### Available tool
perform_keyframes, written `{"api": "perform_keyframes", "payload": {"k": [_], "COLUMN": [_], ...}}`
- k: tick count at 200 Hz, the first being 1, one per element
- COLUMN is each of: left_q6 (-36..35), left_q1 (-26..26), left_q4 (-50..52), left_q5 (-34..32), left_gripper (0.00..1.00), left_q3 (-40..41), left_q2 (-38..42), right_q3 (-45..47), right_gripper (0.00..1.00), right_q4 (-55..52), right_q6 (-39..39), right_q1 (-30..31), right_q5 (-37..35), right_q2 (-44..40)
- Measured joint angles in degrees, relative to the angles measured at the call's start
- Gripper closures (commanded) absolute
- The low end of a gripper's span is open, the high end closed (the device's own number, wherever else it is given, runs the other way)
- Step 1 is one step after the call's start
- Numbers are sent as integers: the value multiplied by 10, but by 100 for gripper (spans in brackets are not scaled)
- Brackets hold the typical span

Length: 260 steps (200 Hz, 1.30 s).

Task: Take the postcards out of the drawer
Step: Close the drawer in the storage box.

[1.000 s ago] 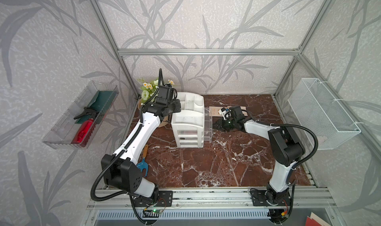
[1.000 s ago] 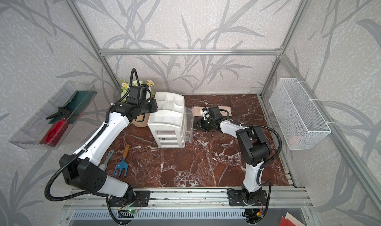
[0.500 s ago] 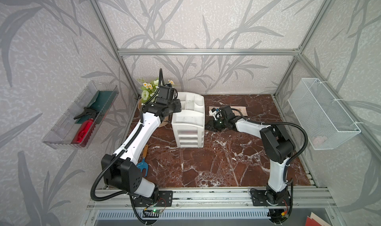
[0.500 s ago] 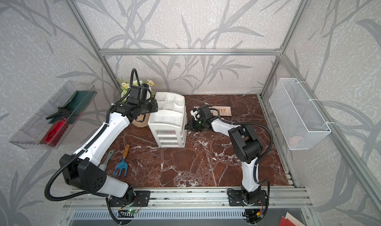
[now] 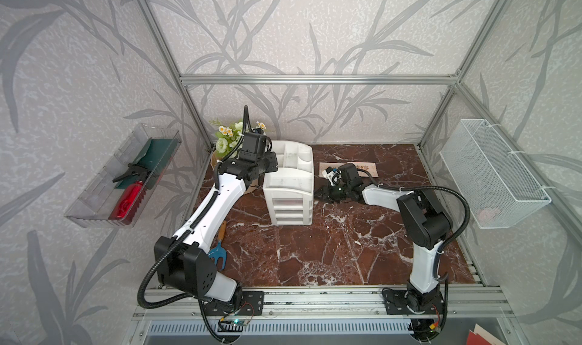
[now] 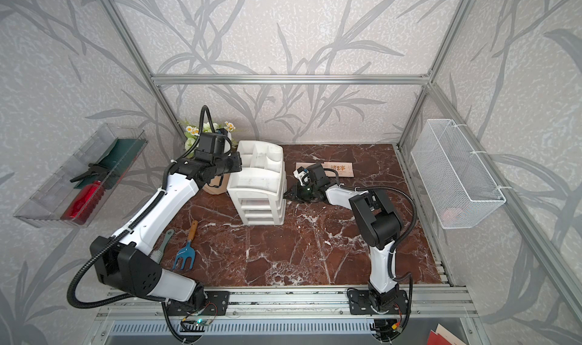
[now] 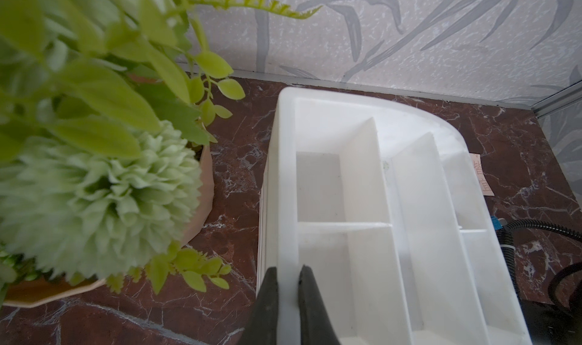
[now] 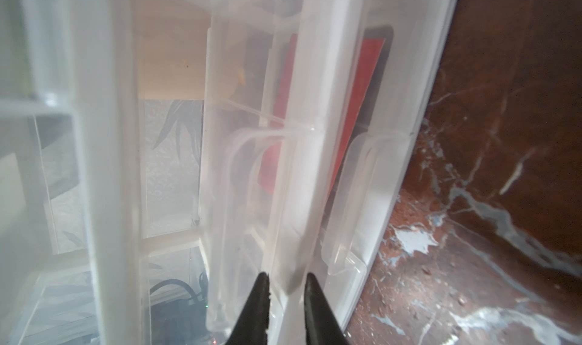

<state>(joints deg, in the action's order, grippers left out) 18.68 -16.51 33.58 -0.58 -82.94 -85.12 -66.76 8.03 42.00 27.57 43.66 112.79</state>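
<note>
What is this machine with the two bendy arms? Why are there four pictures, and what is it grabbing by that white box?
It is a robot: two white-and-black arms bolted to a metal rail along the front of a red-brown marble table. Two pictures look down from above, side by side like two eyes. The other two come from a small camera on each arm's wrist. The left gripper is clamped on the rim of the white desk organiser. The right gripper appears to pinch a see-through plastic drawer at its side; a red card shows through the plastic. On the table are beige postcards with dark characters, a blue garden fork with a wooden handle and a pot of green flowers.
</note>
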Motion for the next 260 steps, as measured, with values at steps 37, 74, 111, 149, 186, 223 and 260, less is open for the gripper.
{"api": "perform_keyframes", "payload": {"k": [37, 74, 111, 149, 186, 223, 260], "left_q6": [0, -2, -6, -6, -6, -6, -6], "left_q1": [0, 0, 0, 1, 1, 1, 1], "left_q4": [-2, -2, -2, -2, -2, -2, -2], "left_q5": [0, 0, 3, 5, 5, 5, 5], "left_gripper": [100, 100, 100, 100, 100, 100, 100], "left_q3": [2, 2, 2, 2, 2, 2, 2], "left_q2": [1, 1, 1, 1, 1, 1, 1], "right_q3": [41, 82, 101, 106, 106, 105, 97], "right_gripper": [70, 63, 57, 48, 42, 40, 39], "right_q4": [51, 148, 297, 389, 437, 487, 511], "right_q6": [22, 67, 146, 202, 231, 257, 281], "right_q1": [-14, -35, -48, -49, -47, -44, -42], "right_q5": [14, 34, 56, 66, 73, 78, 83], "right_q2": [-3, 1, 60, 119, 127, 144, 164]}}
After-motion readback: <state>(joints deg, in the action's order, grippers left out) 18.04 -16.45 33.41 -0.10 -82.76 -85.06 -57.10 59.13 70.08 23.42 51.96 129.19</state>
